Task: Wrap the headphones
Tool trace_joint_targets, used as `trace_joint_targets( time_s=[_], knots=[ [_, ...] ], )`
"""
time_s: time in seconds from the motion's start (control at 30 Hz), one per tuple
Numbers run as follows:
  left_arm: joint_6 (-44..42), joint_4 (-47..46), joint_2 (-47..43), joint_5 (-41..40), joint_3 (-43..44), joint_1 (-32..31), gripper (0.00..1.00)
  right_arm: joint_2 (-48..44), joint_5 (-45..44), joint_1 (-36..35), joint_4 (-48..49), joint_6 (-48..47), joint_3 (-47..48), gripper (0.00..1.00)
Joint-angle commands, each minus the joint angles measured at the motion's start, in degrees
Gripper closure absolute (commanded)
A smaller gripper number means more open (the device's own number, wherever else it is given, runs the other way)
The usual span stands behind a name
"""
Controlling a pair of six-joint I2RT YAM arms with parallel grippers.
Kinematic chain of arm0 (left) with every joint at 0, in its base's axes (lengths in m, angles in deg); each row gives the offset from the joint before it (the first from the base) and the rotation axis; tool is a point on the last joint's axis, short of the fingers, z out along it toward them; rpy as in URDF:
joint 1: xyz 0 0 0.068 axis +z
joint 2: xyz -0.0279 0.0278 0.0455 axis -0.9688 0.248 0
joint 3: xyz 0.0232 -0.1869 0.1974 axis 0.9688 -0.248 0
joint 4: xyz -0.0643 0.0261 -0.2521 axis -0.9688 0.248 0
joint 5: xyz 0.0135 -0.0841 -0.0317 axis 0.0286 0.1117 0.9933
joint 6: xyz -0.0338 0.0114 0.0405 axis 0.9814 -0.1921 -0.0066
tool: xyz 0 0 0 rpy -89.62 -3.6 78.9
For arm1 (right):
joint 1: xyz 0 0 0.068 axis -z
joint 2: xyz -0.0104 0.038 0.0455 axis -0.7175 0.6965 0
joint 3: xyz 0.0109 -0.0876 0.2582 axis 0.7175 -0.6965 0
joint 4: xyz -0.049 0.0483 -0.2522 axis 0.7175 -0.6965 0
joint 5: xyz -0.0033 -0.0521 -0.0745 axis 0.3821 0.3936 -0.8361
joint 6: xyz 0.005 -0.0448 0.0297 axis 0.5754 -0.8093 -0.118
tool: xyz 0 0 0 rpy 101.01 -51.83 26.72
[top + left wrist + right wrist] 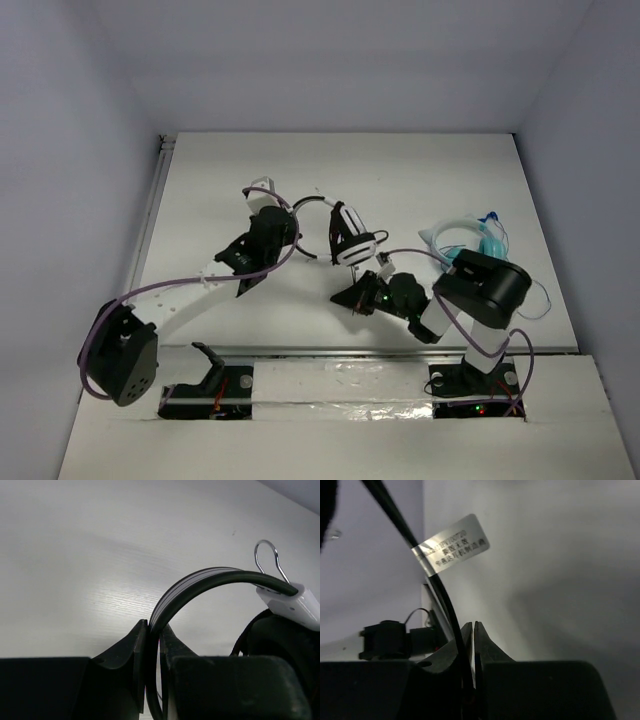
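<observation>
The black-and-white headphones (350, 238) are held up above the middle of the table, one white-rimmed earcup facing the camera. My left gripper (283, 222) is shut on their thin black headband (200, 582), which arcs up out of the jaws (154, 627) to a white slider (295, 602) and a black ear pad (285, 645). My right gripper (345, 297) sits low, just in front of the earcup. In the right wrist view it (472, 626) is shut, with the thin black cable (437, 587) running into the jaws. A silver label (451, 542) hangs on the cable.
Teal headphones (470, 238) with a pale cable lie at the right of the table, close to my right arm's elbow (480, 285). A metal rail (380, 352) marks the near edge. Grey walls close in the left, back and right sides.
</observation>
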Motion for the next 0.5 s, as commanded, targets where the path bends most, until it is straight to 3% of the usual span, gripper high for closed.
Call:
trace_joint_targets(
  time_s=[0.0, 0.13, 0.27, 0.3, 0.47],
  knots=[
    [5.0, -12.5, 1.6, -6.8, 0.8, 0.1, 1.0, 7.1, -2.6, -3.4, 16.6, 6.6, -2.5, 0.9],
    [5.0, -13.1, 4.7, -7.4, -0.7, 0.1, 1.0, 15.7, -3.6, -4.1, 29.7, 10.2, -4.4, 0.82],
    [4.4, -13.4, 7.3, -7.8, -1.3, 0.1, 1.0, 16.5, -3.7, -5.4, 29.8, 10.7, -4.5, 0.72],
    [4.4, -13.4, 8.2, -8.1, -1.6, 0.1, 1.0, 15.8, -4.0, -5.4, 29.7, 10.2, -4.9, 0.63],
    [3.6, -14.4, 11.3, -8.5, -1.1, 0.1, 1.0, 6.1, -5.5, -6.6, 23.3, 8.5, -7.2, 0.47]
  ],
)
